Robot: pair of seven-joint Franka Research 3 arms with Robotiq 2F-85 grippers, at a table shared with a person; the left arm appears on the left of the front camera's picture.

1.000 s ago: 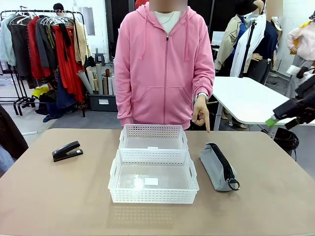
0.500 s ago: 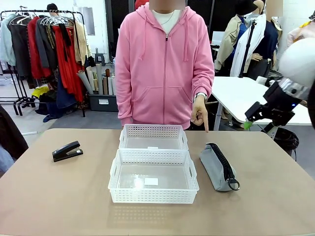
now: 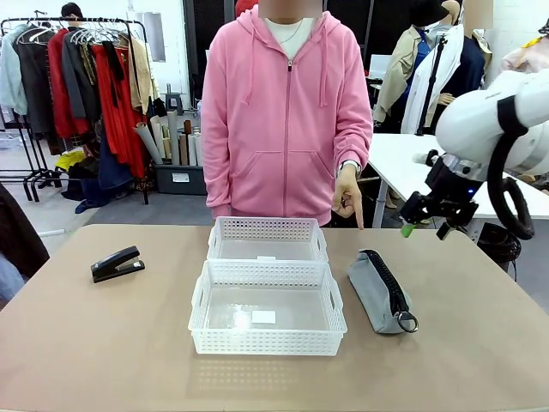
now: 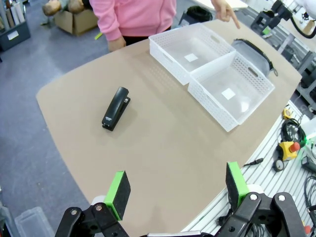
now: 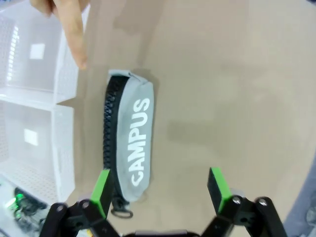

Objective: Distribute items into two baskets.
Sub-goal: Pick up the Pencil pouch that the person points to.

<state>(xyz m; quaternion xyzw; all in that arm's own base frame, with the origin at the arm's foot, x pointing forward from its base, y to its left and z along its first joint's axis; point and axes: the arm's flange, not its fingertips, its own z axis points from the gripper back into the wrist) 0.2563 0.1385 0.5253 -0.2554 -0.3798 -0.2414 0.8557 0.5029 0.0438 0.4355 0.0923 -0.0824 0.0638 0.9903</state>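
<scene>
Tan desk [image 3: 103, 360], clothes rack [image 3: 94, 77] behind: both baskets [image 3: 266, 342] sit mid-desk, nothing in them yet. Stapler [image 3: 117, 263] lies near the left edge, pouch [image 3: 373, 292] toward the right edge, a hand [image 3: 348, 197] pointing at it. My right gripper [image 5: 160, 190] hovers spread wide above the pouch; left gripper [image 4: 177, 192] gapes too.

Bright, even indoor light, soft shadows, right wrist view slightly blurred.

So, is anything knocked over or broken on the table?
No, nothing looks wrong. The near basket and far basket sit upright and empty. The stapler lies closed on their left, and the grey pouch lies flat on their right.
</scene>
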